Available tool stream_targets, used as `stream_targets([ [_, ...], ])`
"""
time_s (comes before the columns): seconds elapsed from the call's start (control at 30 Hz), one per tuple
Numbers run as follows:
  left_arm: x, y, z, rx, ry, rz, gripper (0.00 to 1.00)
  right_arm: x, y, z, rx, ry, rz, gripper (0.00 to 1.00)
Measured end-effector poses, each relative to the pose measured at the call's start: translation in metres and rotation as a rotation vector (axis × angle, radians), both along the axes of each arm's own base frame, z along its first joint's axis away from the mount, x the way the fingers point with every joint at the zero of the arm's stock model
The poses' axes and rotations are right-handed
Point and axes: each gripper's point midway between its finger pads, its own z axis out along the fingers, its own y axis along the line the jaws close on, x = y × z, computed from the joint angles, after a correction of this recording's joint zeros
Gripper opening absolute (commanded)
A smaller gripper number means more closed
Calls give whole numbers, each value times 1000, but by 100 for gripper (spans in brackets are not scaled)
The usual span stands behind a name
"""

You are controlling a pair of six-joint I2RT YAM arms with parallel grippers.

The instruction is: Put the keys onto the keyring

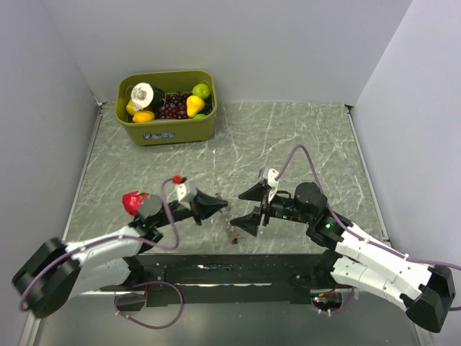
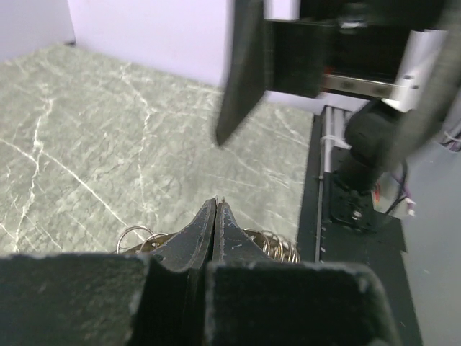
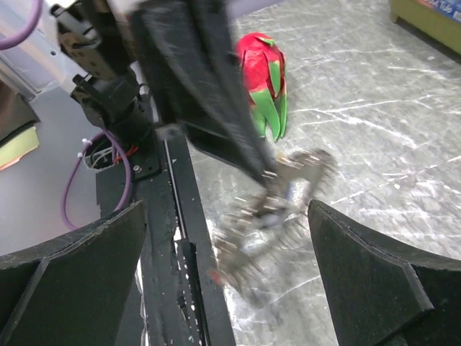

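My left gripper (image 1: pixel 218 207) is shut on the keyring (image 1: pixel 227 218) and holds it well above the table. In the left wrist view its jaws (image 2: pixel 217 203) are pressed together, with grey metal rings (image 2: pixel 277 244) showing on both sides. A bunch of keys (image 1: pixel 232 233) hangs from the ring, blurred in the right wrist view (image 3: pixel 241 263), with a red bit low down. My right gripper (image 1: pixel 250 206) is open and empty, its jaws spread wide, facing the left gripper's tip and the hanging keyring (image 3: pixel 299 173). Its gripper (image 3: pixel 225 209) frames the bunch without touching it.
A green bin (image 1: pixel 167 131) of toy fruit stands at the back left. A red and green toy dragon fruit (image 1: pixel 132 202) lies beside the left arm, also in the right wrist view (image 3: pixel 263 79). A black mounting rail (image 1: pixel 216 270) runs along the near edge.
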Motion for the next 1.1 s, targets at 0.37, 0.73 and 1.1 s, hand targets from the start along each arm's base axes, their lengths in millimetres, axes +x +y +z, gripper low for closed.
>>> stream_targets([
  [0.37, 79, -67, 3, 21, 64, 38, 1, 4, -15, 0, -3, -6, -82, 100],
  [0.73, 56, -37, -151, 201, 423, 123, 37, 4, -23, -42, -67, 82, -125, 100],
  [1.1, 53, -17, -102, 75, 371, 257, 96, 7, -20, -50, -87, 109, -127, 100],
])
